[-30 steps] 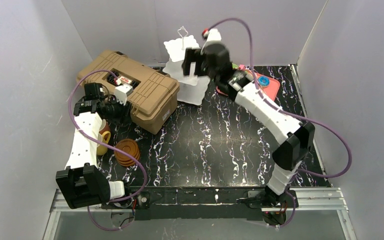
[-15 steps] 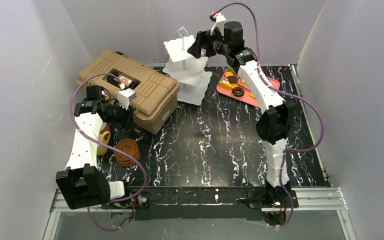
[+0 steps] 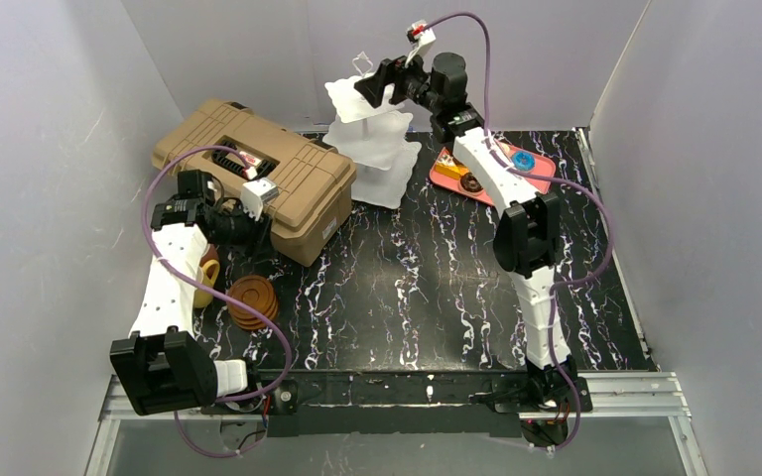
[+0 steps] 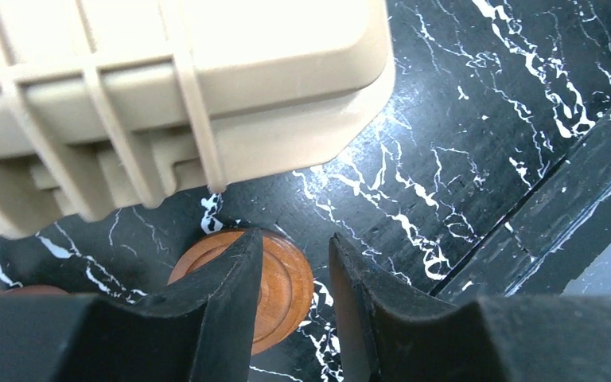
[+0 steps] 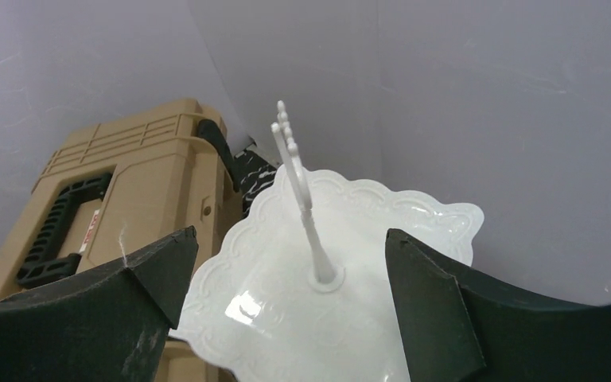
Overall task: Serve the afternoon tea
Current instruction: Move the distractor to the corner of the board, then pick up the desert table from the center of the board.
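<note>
The white three-tier stand (image 3: 369,139) rises at the back of the table, its wire loop (image 5: 293,163) upright above the top plate (image 5: 342,318). My right gripper (image 3: 375,84) hovers over that top plate with jaws wide open, one finger on each side of the loop's stem, touching nothing (image 5: 290,237). A stack of brown saucers (image 3: 251,300) lies at the front left, beside a yellow cup (image 3: 204,274) half hidden by my left arm. My left gripper (image 3: 241,226) hangs by the case's front corner, above a saucer (image 4: 282,286), open a little and empty (image 4: 294,267).
The large tan ribbed case (image 3: 258,177) fills the back left, its corner (image 4: 167,95) close above my left fingers. A pink-red tray (image 3: 541,178) at the back right carries small pastries, among them a doughnut (image 3: 472,182) and a blue piece (image 3: 523,159). Grey walls enclose three sides.
My right arm has swung toward the back, to above the stand's top plate, uncovering the tray. The left arm has barely shifted.
</note>
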